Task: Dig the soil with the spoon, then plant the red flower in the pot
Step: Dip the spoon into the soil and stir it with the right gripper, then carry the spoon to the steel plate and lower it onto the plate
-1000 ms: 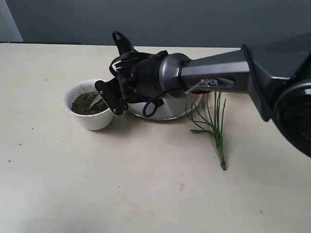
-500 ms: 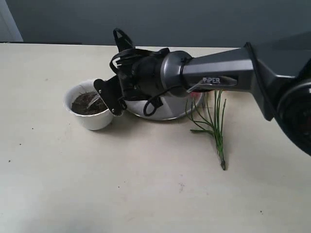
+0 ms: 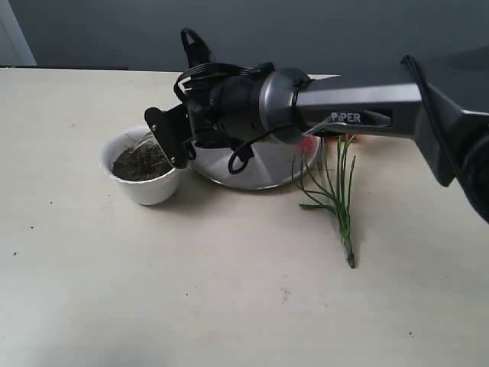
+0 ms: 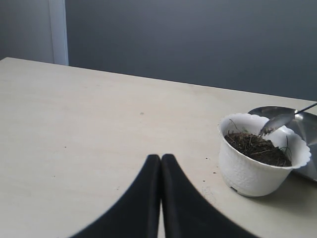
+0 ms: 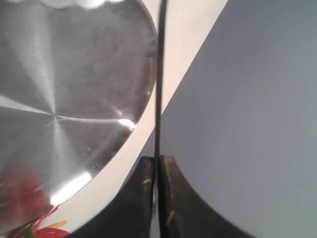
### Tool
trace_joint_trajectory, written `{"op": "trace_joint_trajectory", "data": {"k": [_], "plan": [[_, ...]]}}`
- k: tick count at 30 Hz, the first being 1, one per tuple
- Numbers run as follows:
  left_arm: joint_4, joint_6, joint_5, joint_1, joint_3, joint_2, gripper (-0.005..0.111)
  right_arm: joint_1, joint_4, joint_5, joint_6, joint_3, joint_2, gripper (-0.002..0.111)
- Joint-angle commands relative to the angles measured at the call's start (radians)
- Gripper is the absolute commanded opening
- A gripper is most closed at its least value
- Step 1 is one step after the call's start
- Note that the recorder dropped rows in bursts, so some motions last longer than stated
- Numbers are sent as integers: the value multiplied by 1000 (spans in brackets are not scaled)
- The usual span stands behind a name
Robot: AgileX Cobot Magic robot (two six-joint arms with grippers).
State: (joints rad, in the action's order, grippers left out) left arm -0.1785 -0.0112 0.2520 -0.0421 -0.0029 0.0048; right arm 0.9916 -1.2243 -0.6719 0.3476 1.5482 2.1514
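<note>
Now spoon over pot (image 3: 143, 177).

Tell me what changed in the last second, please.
The right gripper, shut on the spoon, lifted and drew back slightly, raising the spoon's bowl out of the soil to just above the pot. The pot, steel plate and red flower stayed put.

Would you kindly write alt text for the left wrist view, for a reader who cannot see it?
A small white pot of dark soil stands on a beige table, with a silver spoon tip dipping over its rim. The shut left gripper points toward it from the foreground, empty.
</note>
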Motion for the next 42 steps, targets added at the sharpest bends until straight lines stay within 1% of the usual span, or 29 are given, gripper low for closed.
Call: {"op": "trace_joint_trajectory", "data": {"k": [1, 8, 13, 15, 18, 21, 24, 25, 27, 28, 29, 30, 31, 32, 33, 34, 35, 40, 42], "plan": [[2, 1, -12, 6, 3, -5, 0, -4, 6, -5, -9, 6, -9, -1], [2, 1, -12, 6, 3, -5, 0, -4, 7, -5, 0, 6, 37, -1], [2, 1, -12, 6, 3, -5, 0, -4, 2, -29, -15, 6, 22, -1], [2, 1, -12, 6, 3, -5, 0, -4, 2, -28, -97, 6, -21, -1], [2, 1, -12, 6, 3, -5, 0, -4, 25, -17, -165, 6, -85, -1], [2, 1, -12, 6, 3, -5, 0, -4, 91, 3, -155, 6, -112, -1], [2, 1, -12, 6, 3, -5, 0, -4, 151, -9, -17, 6, -87, -1], [2, 1, -12, 6, 3, -5, 0, -4, 151, -11, -17, 6, -83, -1], [2, 1, -12, 6, 3, -5, 0, -17, 144, -16, -126, 6, -72, -1], [2, 1, -12, 6, 3, -5, 0, -43, 126, -16, -251, 6, -76, -1], [2, 1, -12, 6, 3, -5, 0, -74, 137, -21, -304, 6, -85, -1], [2, 1, -12, 6, 3, -5, 0, -95, 156, -24, -306, 6, -90, -1], [2, 1, -12, 6, 3, -5, 0, -139, 224, -23, -306, 6, -97, -1], [2, 1, -12, 6, 3, -5, 0, -163, 268, -21, -306, 6, -102, -1], [2, 1, -12, 6, 3, -5, 0, -206, 359, -6, -301, 6, -106, -1], [2, 1, -12, 6, 3, -5, 0, -227, 420, 9, -289, 6, -106, -1], [2, 1, -12, 6, 3, -5, 0, -265, 560, 44, -228, 6, -108, -1], [2, 1, -12, 6, 3, -5, 0, -356, 1068, 107, 94, 6, -101, -1], [2, 1, -12, 6, 3, -5, 0, -385, 1213, 107, 164, 6, -95, -1]]}}
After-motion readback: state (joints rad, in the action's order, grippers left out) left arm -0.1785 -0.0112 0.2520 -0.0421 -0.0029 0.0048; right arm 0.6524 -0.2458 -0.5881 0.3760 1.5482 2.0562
